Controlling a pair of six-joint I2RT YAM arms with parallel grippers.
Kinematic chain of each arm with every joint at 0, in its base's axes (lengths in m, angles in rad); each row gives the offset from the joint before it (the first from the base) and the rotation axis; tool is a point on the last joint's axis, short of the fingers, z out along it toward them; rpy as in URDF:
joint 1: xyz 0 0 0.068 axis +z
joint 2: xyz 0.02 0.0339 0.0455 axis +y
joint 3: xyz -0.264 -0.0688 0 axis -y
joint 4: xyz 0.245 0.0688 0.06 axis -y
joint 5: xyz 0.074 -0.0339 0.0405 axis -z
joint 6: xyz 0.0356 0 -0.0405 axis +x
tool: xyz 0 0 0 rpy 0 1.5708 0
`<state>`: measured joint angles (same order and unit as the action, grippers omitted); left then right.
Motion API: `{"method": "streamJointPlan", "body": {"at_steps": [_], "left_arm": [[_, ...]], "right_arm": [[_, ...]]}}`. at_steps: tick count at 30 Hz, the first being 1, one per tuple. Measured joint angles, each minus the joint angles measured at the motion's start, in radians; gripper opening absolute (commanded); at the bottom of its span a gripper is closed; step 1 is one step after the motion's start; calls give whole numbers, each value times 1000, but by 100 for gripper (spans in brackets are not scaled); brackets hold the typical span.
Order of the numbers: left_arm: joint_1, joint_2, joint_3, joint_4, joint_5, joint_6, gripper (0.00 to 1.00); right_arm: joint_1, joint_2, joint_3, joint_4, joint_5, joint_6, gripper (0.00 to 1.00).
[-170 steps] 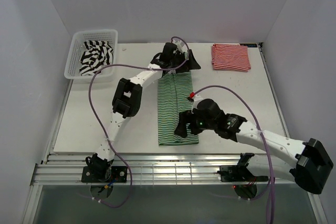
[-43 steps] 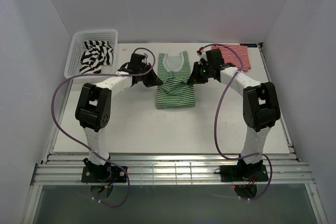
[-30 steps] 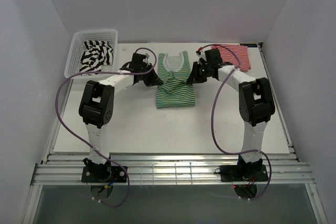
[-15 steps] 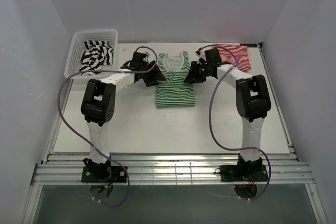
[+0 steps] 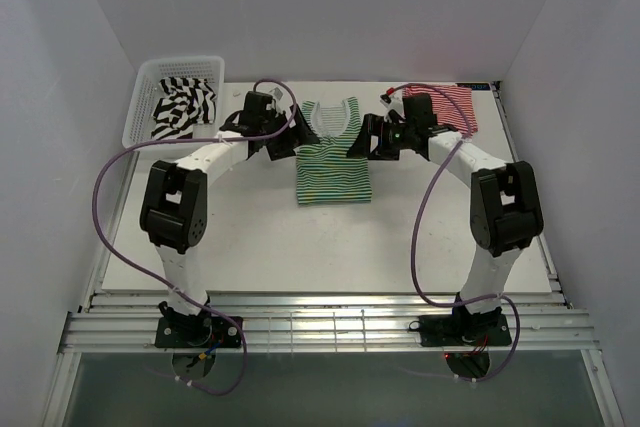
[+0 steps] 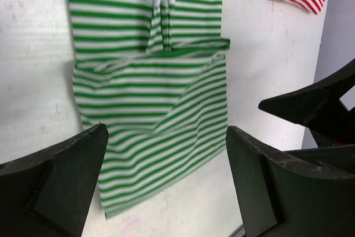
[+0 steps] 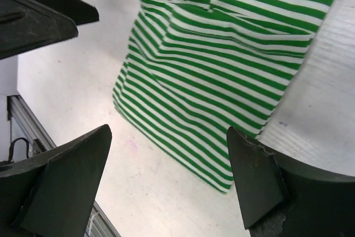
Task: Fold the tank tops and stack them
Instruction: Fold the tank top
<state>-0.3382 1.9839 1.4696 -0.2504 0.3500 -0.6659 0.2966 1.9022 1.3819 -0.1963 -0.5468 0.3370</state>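
Note:
The green-and-white tank top [image 5: 333, 165] lies flat at the table's middle back, its lower half folded up over the body and its neckline [image 5: 333, 117] towards the rear. My left gripper [image 5: 283, 140] hovers open at its left edge, and my right gripper [image 5: 362, 140] hovers open at its right edge. In the wrist views the left gripper [image 6: 166, 131] and the right gripper [image 7: 169, 130] stand wide above the folded cloth, holding nothing. The red-and-white tank top [image 5: 450, 107] lies folded at the back right. The black-and-white tank top [image 5: 183, 107] lies crumpled in the basket.
The white mesh basket [image 5: 134, 117] stands at the back left corner. White walls close in the table on three sides. Purple cables loop from both arms over the table. The arm bases sit at the near edge.
Both grippers went from shut on the green top's folded edge to wide open, letting it go. The folded half now rests on the body. Both arms backed off slightly.

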Motion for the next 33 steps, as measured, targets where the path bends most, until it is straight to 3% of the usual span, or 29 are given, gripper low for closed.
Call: {"method": "streamJointPlan", "body": {"at_steps": [9, 17, 20, 26, 28, 33], "left_arm": [[-52, -264, -320, 1, -4, -29, 98], [-55, -238, -447, -9, -22, -56, 98], [-53, -221, -462, -4, -19, -65, 88], [-52, -186, -461, 47, -2, -76, 65], [-52, -171, -459, 59, 3, -76, 61], [-55, -145, -454, 84, 18, -74, 43]], "right_arm": [[1, -216, -323, 42, 2, 23, 90], [0, -195, -431, 47, 48, 75, 92], [0, -171, -431, 69, 65, 101, 100], [-5, -132, -431, 146, 43, 156, 79], [-7, -123, -431, 157, 44, 169, 70], [-9, -105, -431, 173, 51, 181, 57]]}}
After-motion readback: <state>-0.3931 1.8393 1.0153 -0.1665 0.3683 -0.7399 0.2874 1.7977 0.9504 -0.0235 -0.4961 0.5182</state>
